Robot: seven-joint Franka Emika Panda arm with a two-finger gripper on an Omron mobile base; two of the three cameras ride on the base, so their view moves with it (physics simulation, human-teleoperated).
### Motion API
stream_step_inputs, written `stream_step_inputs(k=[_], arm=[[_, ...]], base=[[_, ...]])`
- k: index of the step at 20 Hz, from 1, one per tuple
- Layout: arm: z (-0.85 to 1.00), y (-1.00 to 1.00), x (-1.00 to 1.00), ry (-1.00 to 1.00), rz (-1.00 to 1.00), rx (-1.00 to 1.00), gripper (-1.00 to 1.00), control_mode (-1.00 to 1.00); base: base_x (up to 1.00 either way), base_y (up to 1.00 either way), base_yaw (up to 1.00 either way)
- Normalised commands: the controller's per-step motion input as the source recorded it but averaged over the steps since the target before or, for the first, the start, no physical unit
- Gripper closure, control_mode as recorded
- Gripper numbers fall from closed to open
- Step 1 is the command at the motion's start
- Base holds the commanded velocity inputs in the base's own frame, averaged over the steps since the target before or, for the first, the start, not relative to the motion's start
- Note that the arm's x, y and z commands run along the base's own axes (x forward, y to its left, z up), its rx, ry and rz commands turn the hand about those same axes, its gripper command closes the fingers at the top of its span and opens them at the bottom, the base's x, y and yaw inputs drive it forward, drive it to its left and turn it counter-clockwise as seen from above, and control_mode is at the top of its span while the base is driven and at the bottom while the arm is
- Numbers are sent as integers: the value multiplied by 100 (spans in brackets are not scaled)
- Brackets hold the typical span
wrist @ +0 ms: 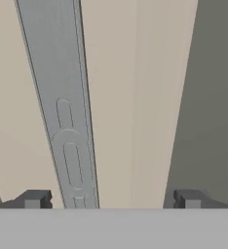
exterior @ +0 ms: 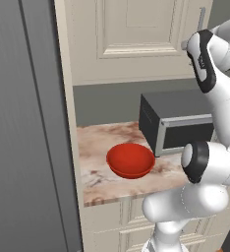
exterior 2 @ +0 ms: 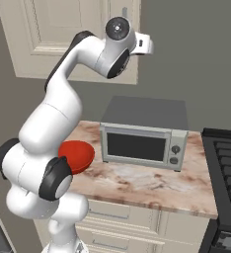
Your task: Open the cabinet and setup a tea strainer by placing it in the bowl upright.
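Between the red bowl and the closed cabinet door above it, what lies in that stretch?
Nothing solid: above the bowl there is bare marble counter, then plain grey wall up to the cabinet, as the left base view shows. The microwave stands to the side.

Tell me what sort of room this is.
A kitchen, most likely: a grey microwave sits on a marble-look counter beside a red bowl, with a cream wall cabinet above and a stove alongside.

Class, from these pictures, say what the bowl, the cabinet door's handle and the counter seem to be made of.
Bowl: glossy red, likely glazed ceramic or plastic; its rim catches soft highlights.
Handle: matt grey, probably brushed metal; flat even sheen.
Counter: polished stone, seemingly marble; cream with brown veining.
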Motion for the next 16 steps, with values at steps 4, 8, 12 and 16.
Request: stream_step_inputs(k=[4, 8, 12, 16], arm=[[0, 3, 24, 0, 1, 0, 100, -100], [0, 0, 0, 0, 0, 0, 100, -100], [0, 0, 0, 0, 0, 0, 100, -100], [0, 0, 0, 0, 0, 0, 100, -100]], base=[[0, 0, 0], [0, 0, 0], [0, 0, 0], [0, 0, 0]])
